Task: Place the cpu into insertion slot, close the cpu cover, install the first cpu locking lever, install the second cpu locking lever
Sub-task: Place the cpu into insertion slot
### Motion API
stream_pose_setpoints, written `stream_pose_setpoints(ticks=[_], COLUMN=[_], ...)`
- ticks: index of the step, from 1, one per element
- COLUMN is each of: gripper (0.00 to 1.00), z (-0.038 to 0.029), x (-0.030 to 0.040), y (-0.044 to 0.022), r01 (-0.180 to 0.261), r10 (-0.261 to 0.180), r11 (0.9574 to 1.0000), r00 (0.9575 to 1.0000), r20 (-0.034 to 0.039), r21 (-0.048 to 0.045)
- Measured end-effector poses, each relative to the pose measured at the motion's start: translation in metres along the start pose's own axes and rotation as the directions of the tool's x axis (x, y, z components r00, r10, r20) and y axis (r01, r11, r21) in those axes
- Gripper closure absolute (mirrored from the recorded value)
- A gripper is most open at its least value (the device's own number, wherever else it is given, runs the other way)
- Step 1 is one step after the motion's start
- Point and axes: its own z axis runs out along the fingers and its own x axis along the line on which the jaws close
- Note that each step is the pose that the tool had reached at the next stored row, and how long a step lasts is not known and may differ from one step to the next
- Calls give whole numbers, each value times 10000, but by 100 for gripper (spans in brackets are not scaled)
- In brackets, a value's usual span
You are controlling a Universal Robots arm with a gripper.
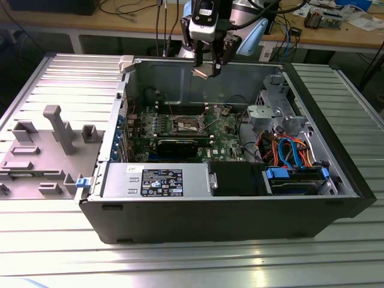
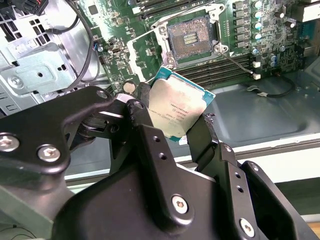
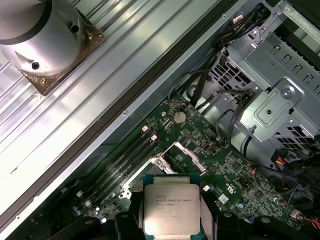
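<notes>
**CPU in gripper, socket open & bare**

Gripper (image 1: 207, 67) hangs over the far wall of the open PC case (image 1: 210, 217). Its fingers are about half open on the cpu (image 1: 201, 72), pinching it by two opposite edges. In the second wrist view the cpu (image 2: 177, 111) sits tilted btw the black fingers (image 2: 146, 125), w/ the dull silver top toward the cam and a green edge showing on one side. In the first wrist view the cpu (image 3: 171, 210) is gripped the same way, top face up.

The insertion slot (image 1: 189, 124) is down on the green mobo (image 1: 225, 141), well apart from the cpu and lower inside the case. In the second wrist view the insertion slot (image 2: 191, 37) is bare, dark pin grid exposed, nothing seated in it. The cpu cover (image 2: 144, 54) is swung up off the slot, standing at one side of it. In the first wrist view the cpu cover (image 3: 180, 154) is raised too.

A thin wire locking lever (image 2: 236, 62) juts from the slot's corner, slanting over the memory slots (image 2: 215, 72), clear of the cover.

- PSU (image 1: 156, 180): along the case's near wall.
- Drive cage (image 1: 270, 111): at the exterior view's right, w/ orange & blue cables (image 1: 291, 153) beside it.
- Coin cell (image 3: 180, 116): on the mobo near the slot.
- Grey fixture tray (image 1: 42, 150): on the ribbed metal table (image 1: 180, 264), at the exterior view's left of the case.
</notes>
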Motion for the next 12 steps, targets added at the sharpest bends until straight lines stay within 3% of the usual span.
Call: stream_pose_setpoints(ticks=[5,9,12], gripper=[46,46,46], z=[0,1,1], x=[0,0,0], y=[0,0,0], r01=[-2,-560,-679], r10=[2,560,679], r11=[10000,9984,9977], r00=[10000,9984,9977], r20=[0,53,63], r21=[0,-5,-6])
